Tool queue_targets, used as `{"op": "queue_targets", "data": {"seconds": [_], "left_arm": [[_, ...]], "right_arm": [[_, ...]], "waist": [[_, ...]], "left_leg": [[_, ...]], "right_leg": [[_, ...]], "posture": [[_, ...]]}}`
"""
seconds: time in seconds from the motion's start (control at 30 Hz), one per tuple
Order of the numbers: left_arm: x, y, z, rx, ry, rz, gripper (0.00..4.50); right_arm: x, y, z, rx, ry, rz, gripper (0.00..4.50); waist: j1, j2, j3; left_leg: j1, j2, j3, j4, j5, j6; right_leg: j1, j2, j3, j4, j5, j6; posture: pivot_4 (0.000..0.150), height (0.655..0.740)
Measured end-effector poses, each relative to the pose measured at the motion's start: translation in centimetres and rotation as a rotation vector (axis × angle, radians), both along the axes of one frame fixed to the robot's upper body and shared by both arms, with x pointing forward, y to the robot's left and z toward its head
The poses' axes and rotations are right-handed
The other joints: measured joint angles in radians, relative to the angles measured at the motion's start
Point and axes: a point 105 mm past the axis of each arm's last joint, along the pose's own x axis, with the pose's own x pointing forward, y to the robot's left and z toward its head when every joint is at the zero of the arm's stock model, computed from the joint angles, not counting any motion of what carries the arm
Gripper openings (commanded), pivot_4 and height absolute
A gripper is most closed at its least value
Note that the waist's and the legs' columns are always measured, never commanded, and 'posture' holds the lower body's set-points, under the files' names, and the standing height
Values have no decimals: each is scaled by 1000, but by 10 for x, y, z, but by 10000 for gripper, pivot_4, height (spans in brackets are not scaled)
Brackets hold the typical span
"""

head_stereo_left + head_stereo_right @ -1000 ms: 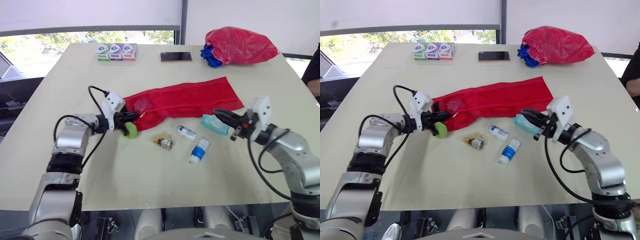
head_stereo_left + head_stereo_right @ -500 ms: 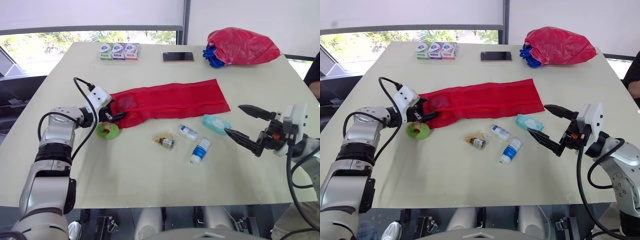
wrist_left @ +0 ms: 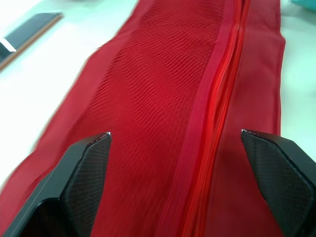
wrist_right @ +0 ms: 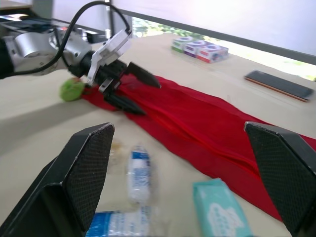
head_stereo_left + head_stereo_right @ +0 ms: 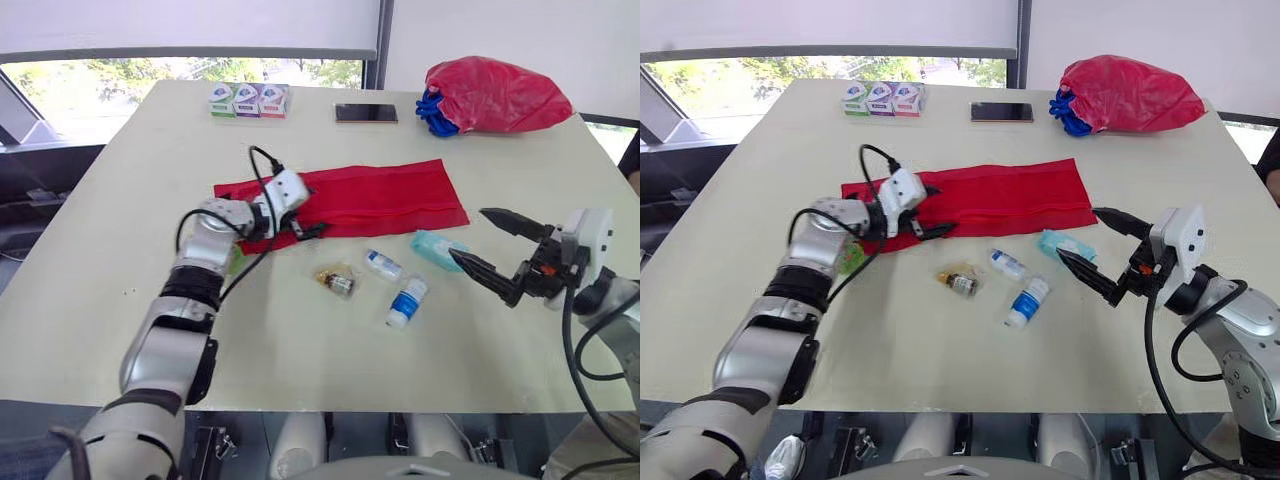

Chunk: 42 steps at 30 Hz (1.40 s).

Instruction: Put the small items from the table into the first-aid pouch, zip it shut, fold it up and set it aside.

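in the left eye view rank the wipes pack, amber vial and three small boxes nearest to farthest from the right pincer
1. wipes pack: right beside the open right pincer, just to its left.
2. amber vial: farther to the robot's left, on the near side.
3. three small boxes: far side, well off to the left.

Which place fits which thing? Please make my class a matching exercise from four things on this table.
Things:
1 phone
2 green ball
3 wipes pack
4 left gripper

Places:
a open, above the red pouch
b on the table, just off the pouch's left end
c far side, between the small boxes and the red bag
d just ahead of the right gripper

Pairs: 1-c; 2-b; 3-d; 4-a
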Motion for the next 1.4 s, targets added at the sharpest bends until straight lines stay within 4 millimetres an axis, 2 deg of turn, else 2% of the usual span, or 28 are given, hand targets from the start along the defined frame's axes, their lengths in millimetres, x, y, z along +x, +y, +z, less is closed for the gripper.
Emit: {"op": "queue_targets", "data": {"seconds": [0.1,0.17,0.2,0.27,0.5,0.53,0.7,1.13,1.4], "left_arm": [[5,-6,-7,61,-2,-8,44299],[11,-8,-5,100,-36,-4,44299],[14,-8,-3,111,-50,4,42056],[20,-7,0,122,-69,38,35504],[22,-6,-9,135,-71,50,2682],[21,-7,-10,137,-69,37,679],[14,-9,-12,135,-52,-24,679],[2,10,-8,135,-6,-112,679],[-13,-7,-16,87,23,-228,679]], "right_arm": [[1,-1,-2,-13,3,-23,45000],[2,-2,-1,-13,-1,-35,45000],[2,-2,-1,-12,-3,-39,45000],[2,-2,0,-12,-7,-49,45000],[-1,0,0,-20,-5,-63,45000],[-2,0,-2,-25,5,-65,45000],[-6,-2,-7,-48,30,-52,45000],[-16,1,-6,-65,57,51,45000],[-16,0,-6,-67,58,48,45000]], "waist": [[-2,0,0],[1,0,0],[1,0,0],[1,0,0],[1,0,0],[1,0,0],[1,0,0],[0,-1,0],[3,-1,0]], "left_leg": [[1,1,0,0,0,0],[1,1,-1,0,0,0],[1,1,-1,0,0,0],[1,1,-1,0,0,0],[1,1,-1,0,0,0],[1,1,-1,0,0,0],[1,1,-1,0,0,0],[1,1,-1,0,0,0],[1,1,-1,1,0,0]], "right_leg": [[0,2,1,0,0,0],[0,2,0,1,0,0],[0,2,0,1,0,0],[1,2,1,1,-1,1],[1,2,1,0,0,0],[1,2,1,0,0,0],[1,2,1,0,0,0],[1,2,1,1,0,0],[1,1,1,1,0,0]], "posture": [[1500,7400],[1500,7400],[1500,7400],[1500,7400],[1500,7400],[1500,7400],[1500,7400],[1500,7400],[1500,7400]]}}
